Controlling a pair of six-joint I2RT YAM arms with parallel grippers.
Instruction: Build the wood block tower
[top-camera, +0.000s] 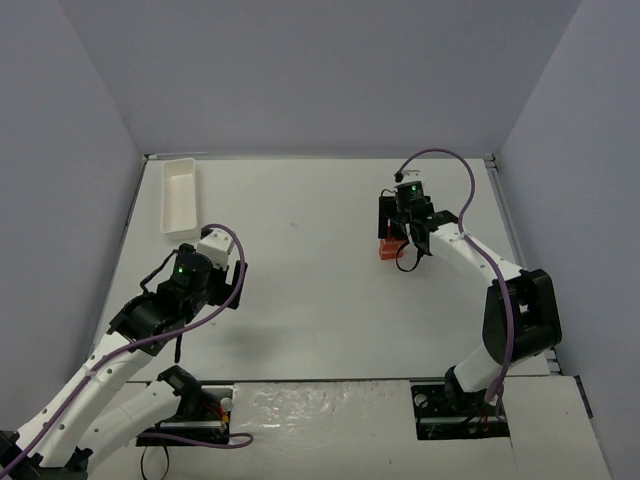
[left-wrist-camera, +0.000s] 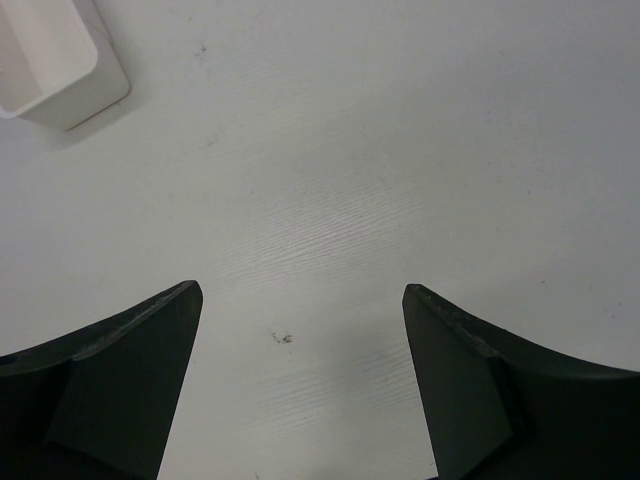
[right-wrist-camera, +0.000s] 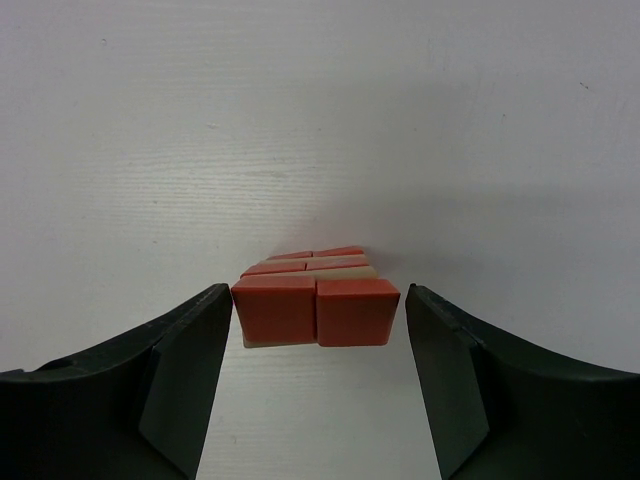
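Observation:
The wood block tower (top-camera: 387, 251) stands on the table right of centre, a small stack of red cubes with pale tan pieces between the layers. In the right wrist view its top pair of red blocks (right-wrist-camera: 315, 308) lies between the fingers of my right gripper (right-wrist-camera: 318, 292). The left finger (right-wrist-camera: 190, 350) is at the left block's side. The right finger (right-wrist-camera: 450, 360) is at the right block's side, so the jaws are closed on the top layer. My left gripper (left-wrist-camera: 300, 295) hangs open over bare table at the left (top-camera: 205, 258), holding nothing.
A long white tray (top-camera: 180, 195) lies at the back left of the table; its corner (left-wrist-camera: 60, 90) shows in the left wrist view. Grey walls enclose the table on three sides. The right arm's purple cable (top-camera: 440, 155) arches above the tower.

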